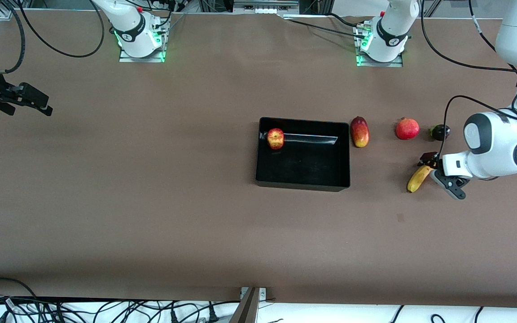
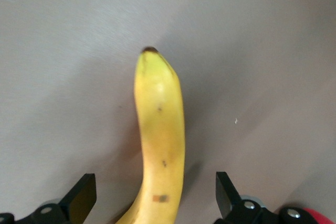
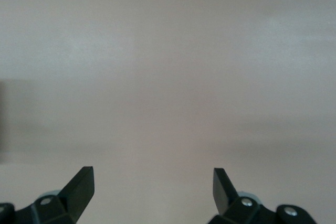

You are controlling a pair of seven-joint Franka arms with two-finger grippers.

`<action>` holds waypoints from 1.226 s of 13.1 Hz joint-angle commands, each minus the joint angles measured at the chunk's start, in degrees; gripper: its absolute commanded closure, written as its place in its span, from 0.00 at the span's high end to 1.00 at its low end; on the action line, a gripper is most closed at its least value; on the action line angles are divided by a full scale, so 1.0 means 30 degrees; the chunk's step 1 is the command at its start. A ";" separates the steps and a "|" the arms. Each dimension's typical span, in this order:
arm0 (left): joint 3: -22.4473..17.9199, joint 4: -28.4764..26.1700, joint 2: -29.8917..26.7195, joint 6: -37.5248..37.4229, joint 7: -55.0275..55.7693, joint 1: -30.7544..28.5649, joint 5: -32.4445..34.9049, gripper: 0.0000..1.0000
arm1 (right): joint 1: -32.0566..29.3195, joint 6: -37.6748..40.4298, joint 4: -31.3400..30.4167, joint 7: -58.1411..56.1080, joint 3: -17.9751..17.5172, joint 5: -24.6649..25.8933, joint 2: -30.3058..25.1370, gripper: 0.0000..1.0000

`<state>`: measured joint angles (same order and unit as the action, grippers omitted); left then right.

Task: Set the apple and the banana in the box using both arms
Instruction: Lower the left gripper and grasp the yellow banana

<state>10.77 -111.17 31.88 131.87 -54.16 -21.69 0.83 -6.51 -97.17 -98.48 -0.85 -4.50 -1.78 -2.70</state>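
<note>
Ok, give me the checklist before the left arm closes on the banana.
1. Apple in box: ok.
2. Banana between the open fingers of the left gripper: ok.
3. Fingers low enough to grip: cannot tell.
4. Mango and pomegranate apart from the banana: ok.
5. Right gripper waits open over bare table at its arm's end: ok.
6. Room in box for banana: ok.

Front high overhead; wrists close, downward; banana (image 1: 418,179) shared.
</note>
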 commanded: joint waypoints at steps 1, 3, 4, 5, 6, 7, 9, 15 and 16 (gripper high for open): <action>0.0071 -0.1145 -0.0021 0.0721 -0.1190 -0.0211 0.1156 1.00 | 0.0002 0.0165 0.0307 0.0049 -0.0054 0.0036 0.0050 1.00; 0.0071 -0.1439 -0.0021 0.0721 -0.2010 -0.0269 0.1187 1.00 | 0.0001 0.0165 0.0307 0.0049 -0.0025 0.0035 0.0050 1.00; 0.0071 -0.1470 -0.0050 0.0721 -0.2304 -0.0298 0.1187 1.00 | 0.0001 0.0165 0.0307 0.0049 -0.0025 0.0035 0.0079 1.00; 0.0071 -0.1441 -0.0079 0.0779 -0.2423 -0.0299 0.1187 1.00 | 0.0001 0.0165 0.0307 0.0049 -0.0025 0.0035 0.0079 1.00; 0.0071 -0.1383 -0.0167 0.0838 -0.2424 -0.0299 0.1187 0.66 | 0.0001 0.0165 0.0307 0.0078 -0.0025 0.0035 0.0050 1.00; 0.0100 -0.1295 -0.0255 0.0838 -0.2453 -0.0270 0.1245 0.26 | 0.0001 0.0165 0.0307 0.0078 -0.0025 0.0035 0.0079 1.00; 0.0275 -0.1265 -0.0314 0.0838 -0.2513 -0.0269 0.2499 0.00 | 0.0002 0.0165 0.0307 0.0049 -0.0025 0.0035 0.0079 1.00; 0.2734 0.0458 -0.2797 -0.2546 -0.2192 0.0428 0.2243 0.00 | 0.0001 0.0194 0.0307 0.0078 -0.0025 0.0035 0.0050 1.00; 0.2737 0.0812 -0.3529 -0.3459 -0.1813 0.1391 0.1488 0.00 | 0.0001 0.0194 0.0307 0.0078 -0.0025 0.0035 0.0079 1.00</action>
<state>18.38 -110.18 26.92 127.69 -60.81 -21.18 6.99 -6.51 -97.17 -98.48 -0.85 -4.49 -1.78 -2.70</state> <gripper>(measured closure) 0.656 0.000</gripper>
